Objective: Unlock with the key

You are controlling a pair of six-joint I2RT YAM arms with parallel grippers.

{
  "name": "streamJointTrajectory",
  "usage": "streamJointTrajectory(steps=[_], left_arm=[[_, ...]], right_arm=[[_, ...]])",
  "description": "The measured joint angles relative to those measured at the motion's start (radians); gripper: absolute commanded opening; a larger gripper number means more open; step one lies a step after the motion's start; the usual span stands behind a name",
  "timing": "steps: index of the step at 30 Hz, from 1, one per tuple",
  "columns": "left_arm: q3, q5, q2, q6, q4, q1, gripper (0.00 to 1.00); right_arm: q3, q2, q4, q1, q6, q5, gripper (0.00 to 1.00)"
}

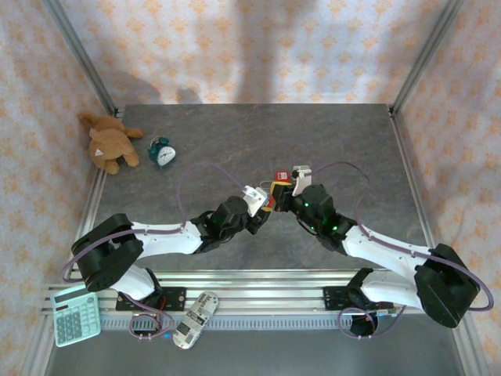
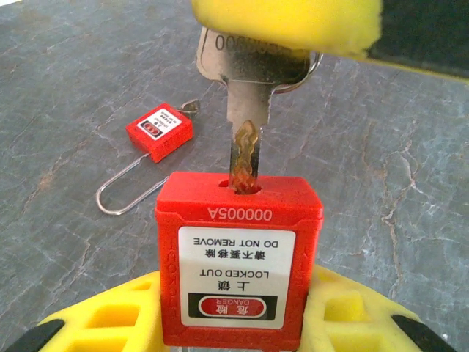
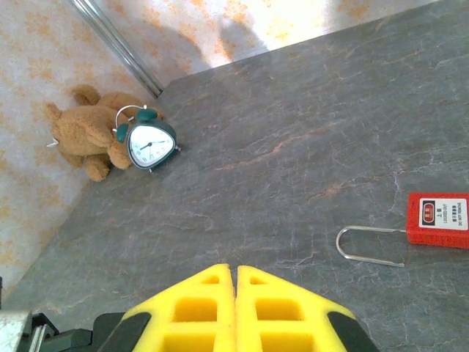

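We see left hand point(image 2: 234, 317) clamped on red padlock point(image 2: 238, 249) above the counter point(image 2: 396, 169) | right hand point(image 3: 234, 275) pinched on key point(image 2: 248, 95), blade partly in the keyhole point(image 2: 245, 188) | second padlock point(image 3: 438, 218) lying on counter

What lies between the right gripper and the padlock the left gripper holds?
The key, in the left wrist view: head pinched by the right gripper, blade tip in the padlock's keyhole.

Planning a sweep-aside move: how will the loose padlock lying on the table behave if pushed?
The loose padlock lies flat, so it probably slides, not rolls. Its long thin shackle looks springy and could snag or swing it round. It looks plastic-cased, likely light and stiff.
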Motion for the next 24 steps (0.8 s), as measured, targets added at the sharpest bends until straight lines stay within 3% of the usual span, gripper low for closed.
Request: streamJointTrajectory(steps=[11, 24], left_arm=[[0.000, 0.007, 0.011, -0.025, 0.092, -0.002, 0.30], [0.000, 0.000, 0.052, -0.023, 0.146, -0.037, 0.31]], right_arm=[[0.071, -0.026, -0.096, 0.021, -0.063, 0.097, 0.00], [0.126, -0.033, -0.206, 0.024, -0.127, 0.123, 0.00]])
